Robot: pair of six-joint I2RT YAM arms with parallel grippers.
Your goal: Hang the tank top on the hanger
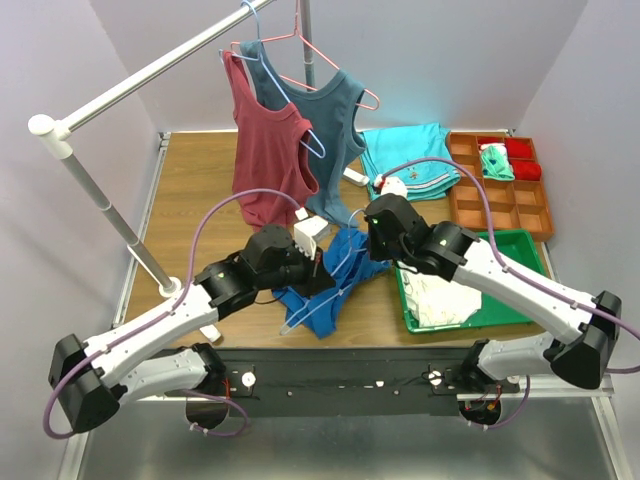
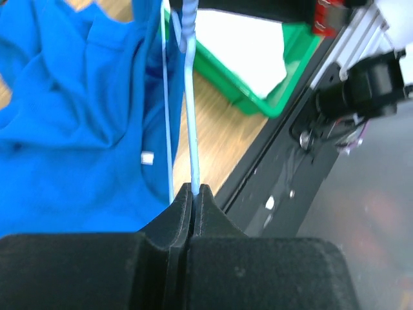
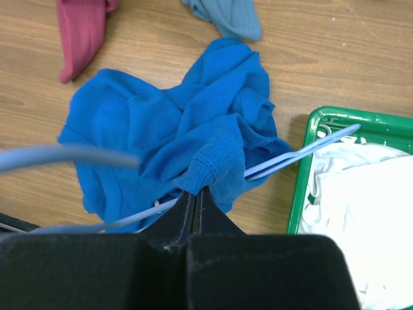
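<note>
Two claws pinched shut: one on a thin light-blue wire hanger point(image 2: 191, 123), one on a bright royal-blue sleeveless tank top point(image 3: 155, 123).
The tank top lies crumpled on the wooden surface point(image 1: 195, 185), near its front edge and between the two arms. The right claw point(image 3: 193, 197) is closed on a ribbed hem of the blue fabric, lifting that fold slightly off the heap. The left claw point(image 2: 192, 192) is clamped tight on the hanger's wire. From there the wire runs along the cloth's edge, and one corner of it reaches over the rim of a green plastic tray point(image 3: 301, 187) holding white cloth point(image 3: 361, 213). Just beyond the heap, the lower ends of a maroon-red top point(image 3: 80, 32) and a teal-grey top point(image 3: 229, 16) touch the surface.
</note>
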